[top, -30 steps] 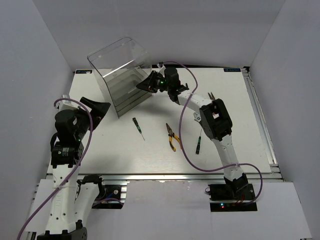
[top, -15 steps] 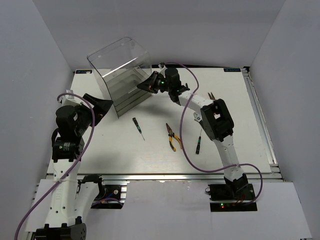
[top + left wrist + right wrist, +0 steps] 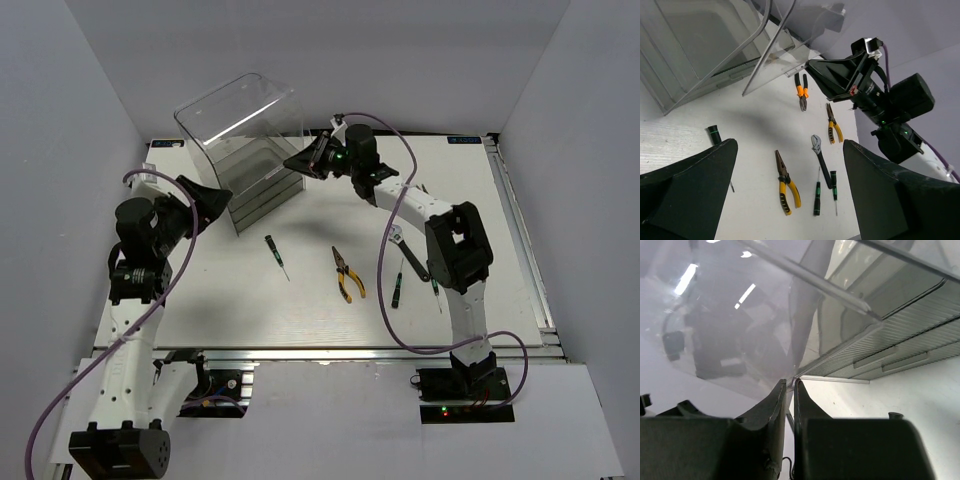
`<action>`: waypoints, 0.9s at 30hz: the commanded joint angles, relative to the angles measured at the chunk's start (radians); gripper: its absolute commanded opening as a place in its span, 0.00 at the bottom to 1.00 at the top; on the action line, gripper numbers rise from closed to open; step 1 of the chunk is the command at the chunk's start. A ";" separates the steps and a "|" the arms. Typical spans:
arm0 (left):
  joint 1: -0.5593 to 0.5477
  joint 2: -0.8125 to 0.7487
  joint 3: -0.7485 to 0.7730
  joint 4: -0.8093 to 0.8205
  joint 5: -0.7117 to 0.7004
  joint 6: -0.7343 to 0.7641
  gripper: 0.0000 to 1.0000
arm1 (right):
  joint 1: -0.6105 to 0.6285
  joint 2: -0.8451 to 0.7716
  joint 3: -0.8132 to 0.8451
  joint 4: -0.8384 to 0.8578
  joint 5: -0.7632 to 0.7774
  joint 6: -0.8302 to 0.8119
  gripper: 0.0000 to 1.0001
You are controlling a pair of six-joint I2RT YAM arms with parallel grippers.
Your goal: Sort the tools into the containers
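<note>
Your right gripper (image 3: 792, 384) pinches the corner lip of the clear cabinet (image 3: 230, 120), upper centre; ease it open slowly, squarely; left gripper (image 3: 212, 200) spread wide beside it; pliers (image 3: 345, 273) lie just below centre.

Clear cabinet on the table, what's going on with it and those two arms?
The right gripper is pinched shut on a thin edge of the clear cabinet, at its right end in the top view. The left gripper hovers wide open and empty by the cabinet's other side. No tool is being held. The pliers, wrench and screwdrivers lie loose on the table, and I can see none in the drawers.
</note>
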 commanded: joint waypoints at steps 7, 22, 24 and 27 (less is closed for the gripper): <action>0.003 0.077 0.000 0.153 0.087 0.054 0.94 | -0.004 -0.141 0.014 0.080 -0.010 -0.005 0.00; 0.003 0.234 0.015 0.362 0.184 0.014 0.85 | 0.001 -0.190 0.025 0.061 -0.004 -0.012 0.00; 0.003 0.251 0.023 0.378 0.196 0.001 0.85 | 0.001 -0.193 0.026 0.060 -0.004 -0.014 0.00; 0.003 0.284 0.035 0.434 0.216 -0.024 0.85 | 0.004 -0.198 0.023 0.063 -0.002 -0.019 0.00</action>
